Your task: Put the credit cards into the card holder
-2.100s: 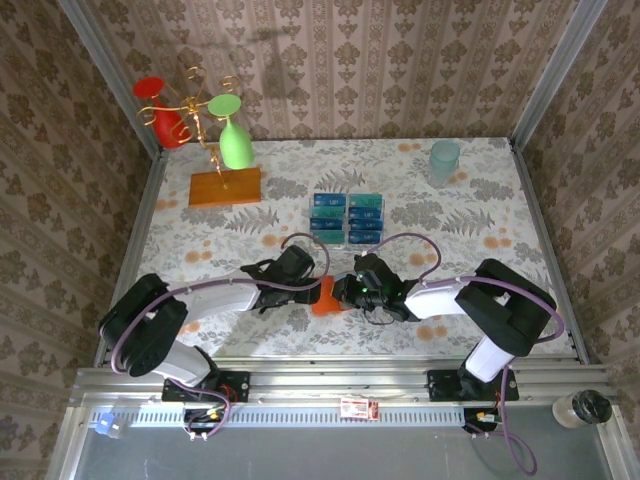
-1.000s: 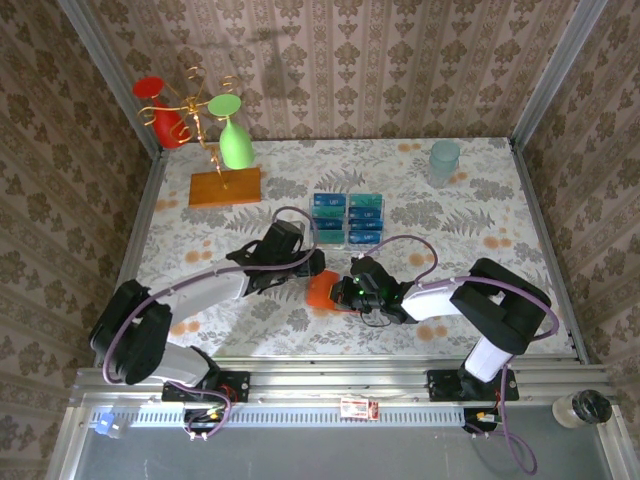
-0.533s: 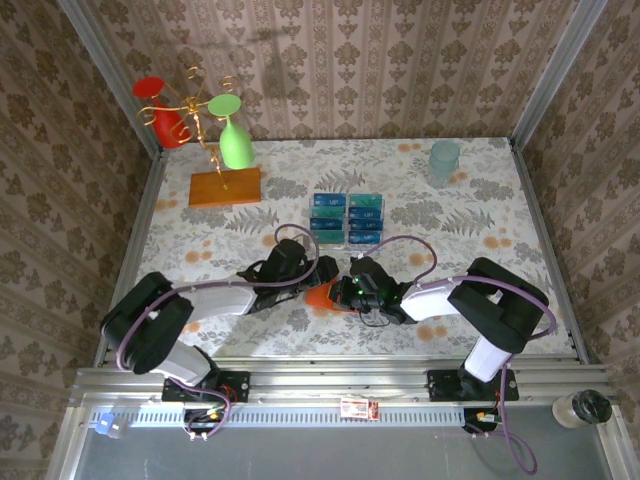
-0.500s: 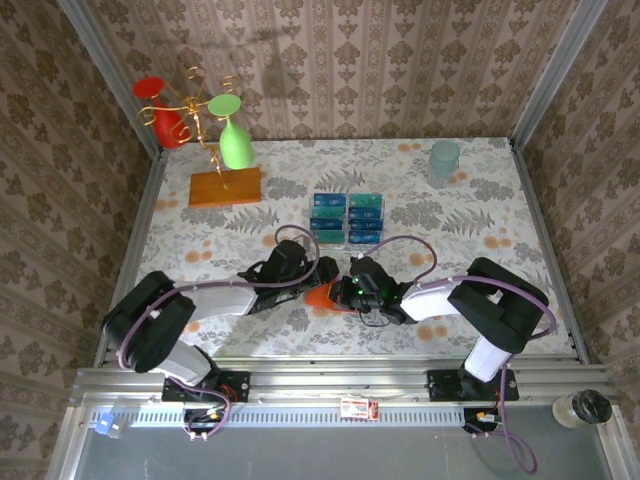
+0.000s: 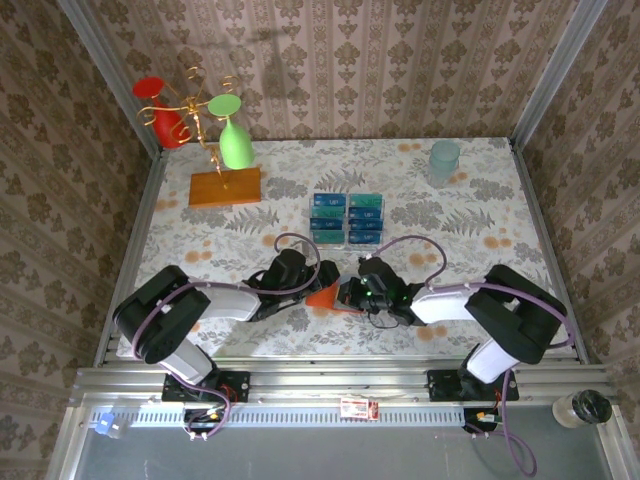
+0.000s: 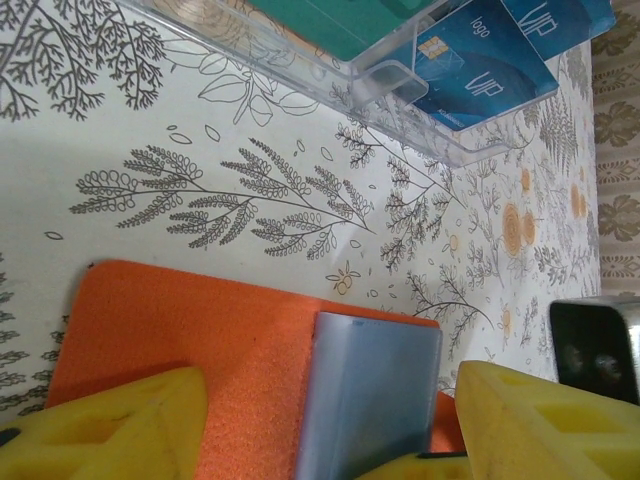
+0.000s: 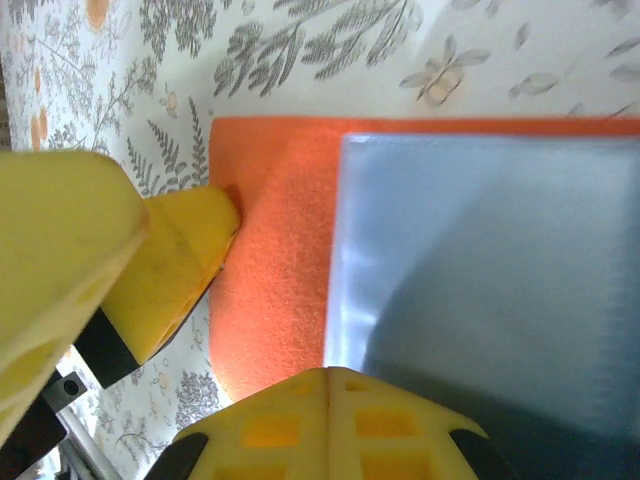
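The card holder (image 5: 322, 294) lies pocket-up, long axis left-right — left hand (image 6: 330, 425) released astride it, right hand (image 7: 328, 420) clenched.

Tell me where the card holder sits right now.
In the top view, the card holder lies near the table's front centre, between the left pincer and the right pincer, on the robot's side of the clear tray of credit cards.

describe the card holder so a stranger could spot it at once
On the floral table, look near the front edge, between the left gripper and right gripper, nearer than the clear tray of blue cards. The card holder is the small flat orange-red case with a grey-blue inside, unlike the larger wooden slab back left.
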`<control>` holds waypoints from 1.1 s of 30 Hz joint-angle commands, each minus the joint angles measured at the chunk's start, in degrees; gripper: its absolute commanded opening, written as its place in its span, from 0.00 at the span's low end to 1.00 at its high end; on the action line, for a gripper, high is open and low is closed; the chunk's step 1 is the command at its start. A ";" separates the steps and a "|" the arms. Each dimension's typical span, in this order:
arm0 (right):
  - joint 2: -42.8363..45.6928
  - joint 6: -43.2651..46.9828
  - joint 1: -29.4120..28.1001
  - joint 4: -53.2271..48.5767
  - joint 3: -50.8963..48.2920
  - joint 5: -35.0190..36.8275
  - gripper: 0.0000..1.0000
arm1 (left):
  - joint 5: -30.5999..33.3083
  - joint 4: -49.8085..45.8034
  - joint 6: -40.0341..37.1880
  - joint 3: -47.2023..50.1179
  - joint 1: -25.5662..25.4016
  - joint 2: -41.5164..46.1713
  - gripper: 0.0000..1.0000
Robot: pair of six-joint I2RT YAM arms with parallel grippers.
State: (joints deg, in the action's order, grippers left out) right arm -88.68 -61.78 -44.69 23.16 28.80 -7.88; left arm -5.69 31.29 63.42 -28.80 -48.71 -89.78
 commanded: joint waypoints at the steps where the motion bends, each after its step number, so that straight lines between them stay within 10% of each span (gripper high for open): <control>1: 3.90 3.80 1.43 -6.51 -1.06 2.29 0.00 | 2.25 -4.82 -2.42 0.37 -0.63 -0.58 0.68; 15: 4.80 6.30 6.18 -9.30 -2.67 1.11 0.00 | 11.71 -23.09 -17.58 -8.25 -7.15 0.80 0.66; 33: 3.60 5.12 7.53 -7.23 -3.36 -0.47 0.00 | 20.61 -33.20 -27.09 -16.17 -13.01 -9.71 0.37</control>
State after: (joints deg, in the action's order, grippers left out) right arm -84.12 -55.88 -37.30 15.79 26.50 -8.14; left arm 13.34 2.74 38.22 -44.60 -61.43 -96.57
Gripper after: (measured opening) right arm 0.044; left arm 0.376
